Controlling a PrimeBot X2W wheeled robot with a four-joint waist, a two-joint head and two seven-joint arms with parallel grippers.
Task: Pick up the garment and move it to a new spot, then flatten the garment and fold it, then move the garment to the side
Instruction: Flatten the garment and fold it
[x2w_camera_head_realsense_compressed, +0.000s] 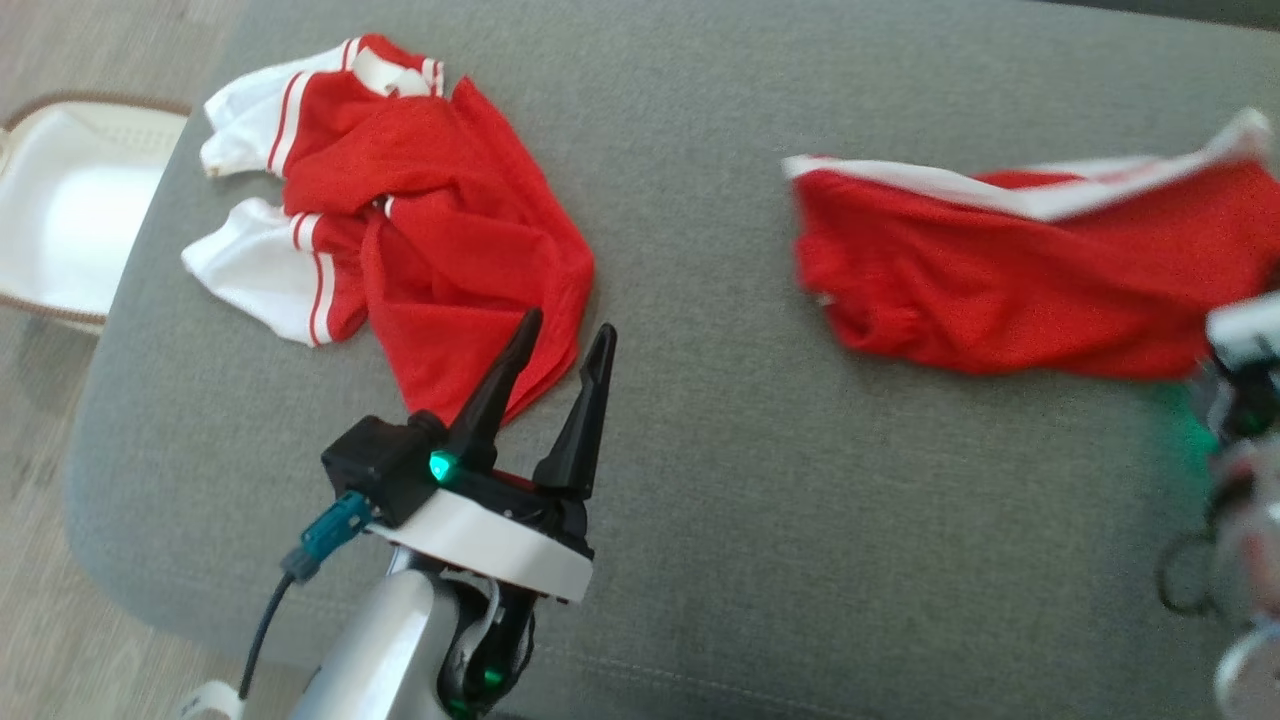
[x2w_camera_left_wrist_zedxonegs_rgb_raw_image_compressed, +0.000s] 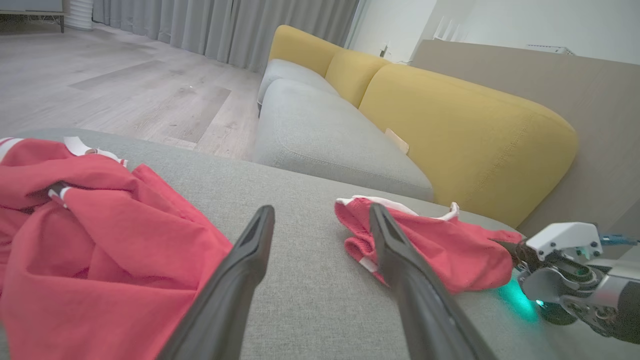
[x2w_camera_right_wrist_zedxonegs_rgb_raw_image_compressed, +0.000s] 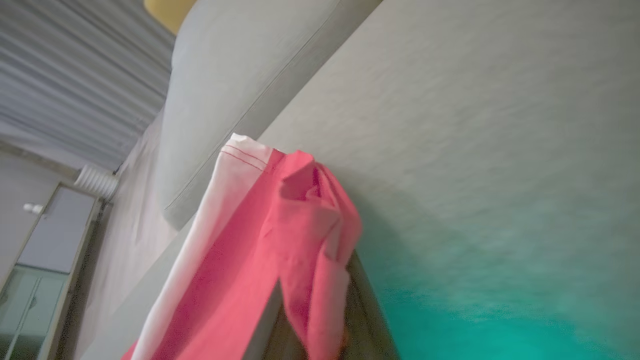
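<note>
The garment (x2w_camera_head_realsense_compressed: 1000, 290), a red piece with a white band along one edge, lies crumpled at the right of the grey cushion (x2w_camera_head_realsense_compressed: 800, 520). My right gripper (x2w_camera_head_realsense_compressed: 1235, 350) sits blurred at its right end. In the left wrist view that gripper (x2w_camera_left_wrist_zedxonegs_rgb_raw_image_compressed: 506, 245) bites into the garment's (x2w_camera_left_wrist_zedxonegs_rgb_raw_image_compressed: 440, 250) edge. In the right wrist view the red cloth (x2w_camera_right_wrist_zedxonegs_rgb_raw_image_compressed: 280, 240) drapes over the closed fingers (x2w_camera_right_wrist_zedxonegs_rgb_raw_image_compressed: 362, 310). My left gripper (x2w_camera_head_realsense_compressed: 570, 330) stands open at the lower hem of a second red piece, holding nothing; its fingers (x2w_camera_left_wrist_zedxonegs_rgb_raw_image_compressed: 240, 270) are spread wide.
A red jersey with white striped sleeves (x2w_camera_head_realsense_compressed: 430, 220) lies bunched at the cushion's left, also seen as the jersey (x2w_camera_left_wrist_zedxonegs_rgb_raw_image_compressed: 100, 240) beside my left fingers. A white basket (x2w_camera_head_realsense_compressed: 70, 220) stands on the floor at far left. Yellow backrests (x2w_camera_left_wrist_zedxonegs_rgb_raw_image_compressed: 450, 130) rise behind.
</note>
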